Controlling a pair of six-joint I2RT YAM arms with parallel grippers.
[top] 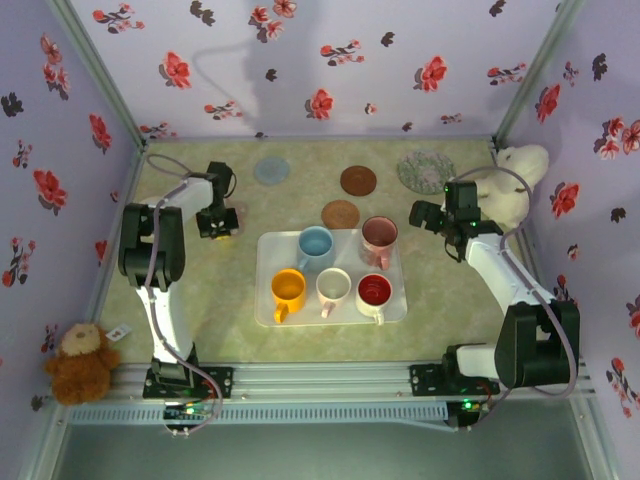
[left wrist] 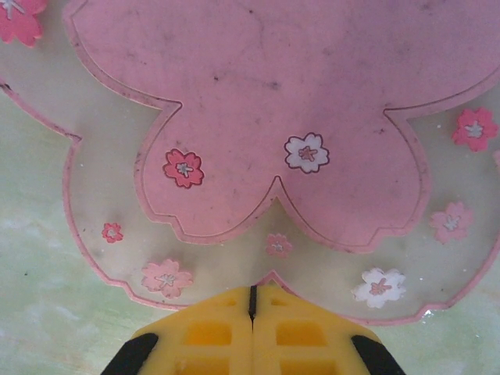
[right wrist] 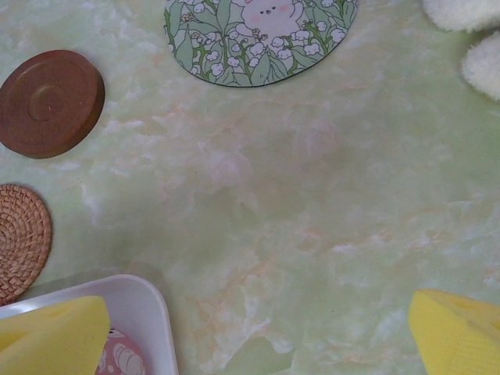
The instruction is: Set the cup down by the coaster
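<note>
Left gripper (left wrist: 251,301) closed over pink flower-shaped coaster (left wrist: 258,117).

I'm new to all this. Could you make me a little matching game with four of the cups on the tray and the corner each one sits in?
Cups:
1. orange cup
2. blue cup
3. red cup
4. dusty pink cup

Corners of the tray, where near means toward the arms' bases:
A. far right
B. near left
C. near right
D. far left

Pairs: 1-B, 2-D, 3-C, 4-A
</note>
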